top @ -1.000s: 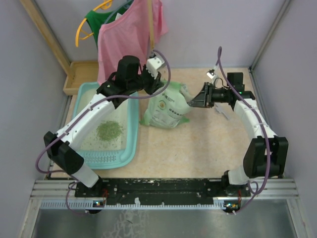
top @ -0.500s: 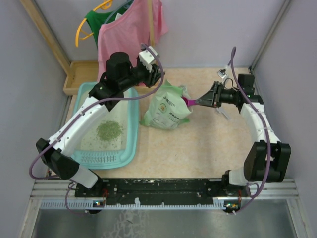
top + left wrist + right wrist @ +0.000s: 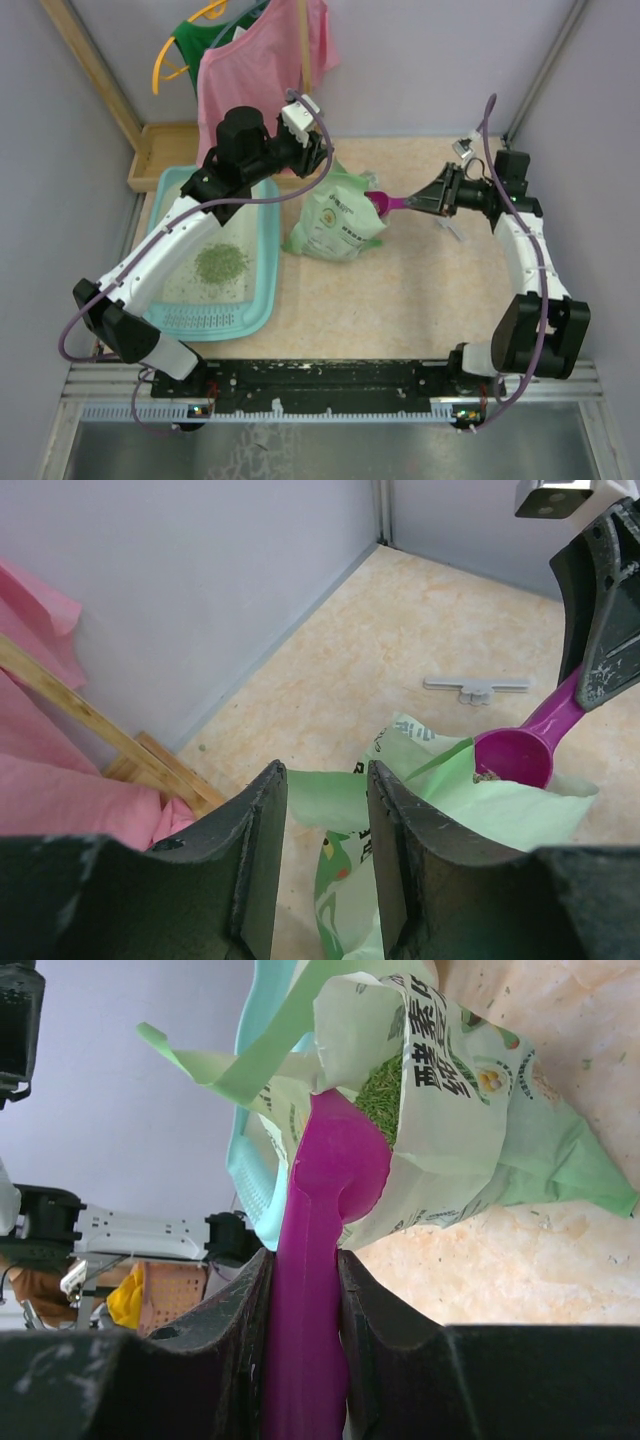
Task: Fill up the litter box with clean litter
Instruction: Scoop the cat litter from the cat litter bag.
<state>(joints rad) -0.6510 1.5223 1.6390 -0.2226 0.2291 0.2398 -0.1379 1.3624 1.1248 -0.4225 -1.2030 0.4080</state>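
The light-teal litter box lies at the left, with a small olive-green heap of clean litter on its whitish base. The pale green bag slumps beside it, and more green granules show in its mouth. My right gripper is shut on the handle of the magenta scoop, whose bowl sits at the bag's mouth with only a few granules in it. My left gripper hovers open just above the bag's top flap, holding nothing.
A pink cloth and a green garment hang on a yellow hanger at the back. A wooden tray sits behind the litter box. A small white clip lies on the table near the right arm. Walls close in on three sides.
The left gripper has opened and let go of the bag's top. The right gripper has pulled back to the right, drawing the scoop out to the bag's mouth.
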